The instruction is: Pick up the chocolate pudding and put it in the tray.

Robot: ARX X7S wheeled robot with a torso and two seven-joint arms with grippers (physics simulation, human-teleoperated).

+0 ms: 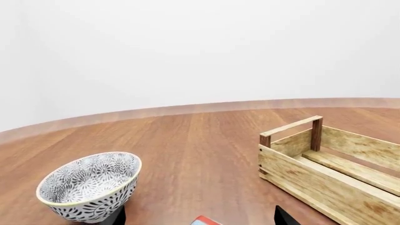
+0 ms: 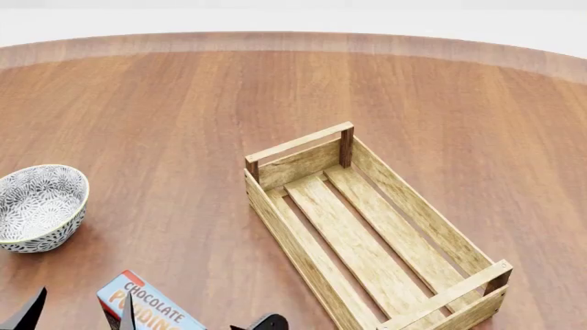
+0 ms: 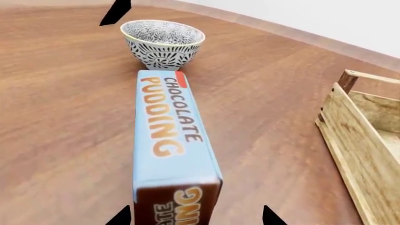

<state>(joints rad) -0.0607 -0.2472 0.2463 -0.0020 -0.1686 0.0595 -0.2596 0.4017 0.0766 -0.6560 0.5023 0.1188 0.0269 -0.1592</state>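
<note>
I judge the chocolate pudding (image 3: 170, 140), flat on the table (image 2: 183, 103) between bowl (image 2: 37, 206) and tray (image 2: 367, 234), a light, stiff carton best pinched across its long sides; only the right wrist view shows the right gripper (image 3: 195, 216) spread astride its near end, while the left gripper (image 1: 200, 216) also appears spread.

"CHOCOLATE" in dark brown and "PUDDING" in orange on chocolate pudding (image 3: 168, 140) top

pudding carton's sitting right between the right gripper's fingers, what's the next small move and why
Probably ease the right gripper down and close it across the chocolate pudding. In the right wrist view the carton lies flat on the table, lined up between the open fingertips, untouched, and the tray sits empty on its right.
</note>
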